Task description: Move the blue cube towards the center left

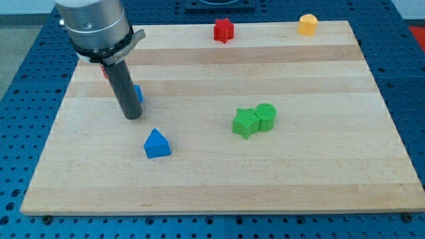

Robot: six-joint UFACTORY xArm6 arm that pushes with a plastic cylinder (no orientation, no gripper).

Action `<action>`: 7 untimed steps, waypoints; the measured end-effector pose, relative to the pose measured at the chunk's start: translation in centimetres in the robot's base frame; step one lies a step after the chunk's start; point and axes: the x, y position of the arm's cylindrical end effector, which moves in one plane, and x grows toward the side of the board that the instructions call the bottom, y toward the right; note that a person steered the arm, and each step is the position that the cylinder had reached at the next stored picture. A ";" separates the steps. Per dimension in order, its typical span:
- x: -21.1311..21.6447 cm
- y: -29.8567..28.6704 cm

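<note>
The blue cube lies at the view's left of the wooden board, mostly hidden behind my rod; only its right edge shows. My tip rests on the board just below and in front of the cube, seemingly touching it. A blue triangular block lies below and to the right of my tip.
A green star block and a green cylinder sit together at the board's middle right. A red star block and a yellow block lie along the top edge. A small red piece shows behind the rod.
</note>
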 end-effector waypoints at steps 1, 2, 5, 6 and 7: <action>-1.7 0.0; -2.3 0.5; -4.0 9.1; -4.0 5.5; -4.0 2.0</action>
